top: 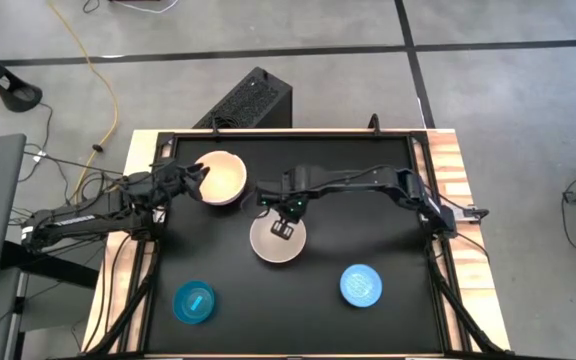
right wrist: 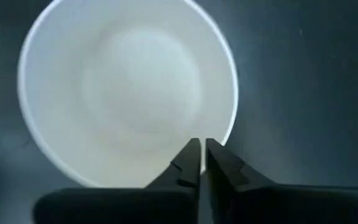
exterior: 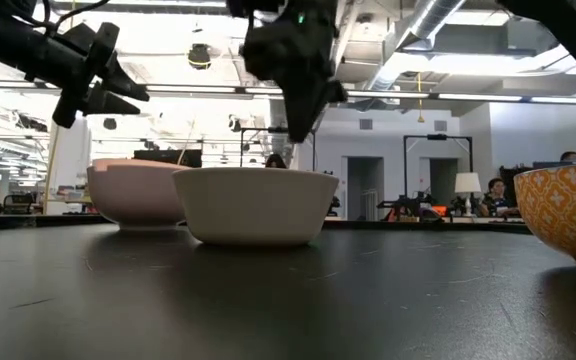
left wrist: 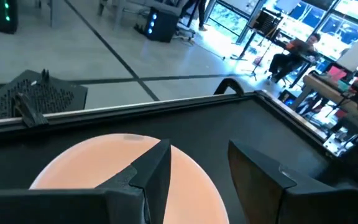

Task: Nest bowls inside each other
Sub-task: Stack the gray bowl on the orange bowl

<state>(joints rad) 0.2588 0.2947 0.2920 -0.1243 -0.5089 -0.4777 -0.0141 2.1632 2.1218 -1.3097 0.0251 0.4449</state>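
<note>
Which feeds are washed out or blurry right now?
Low view: bright ceiling lights backlight the right gripper into silhouette. Right wrist view: white bowl soft, slightly overexposed. Left wrist view: room's far windows blown out, pink bowl clear. High view: even.

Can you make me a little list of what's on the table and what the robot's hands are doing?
bowls seen: four
pink bowl: back left, upright
cream bowl: middle, upright
teal bowl: front left
light blue bowl: front right
left gripper: open, at the pink bowl's rim
right gripper: over the cream bowl, fingers nearly together
nested yet: no

Grey tiled floor (top: 508,110), yellow cable (top: 96,75)
</note>
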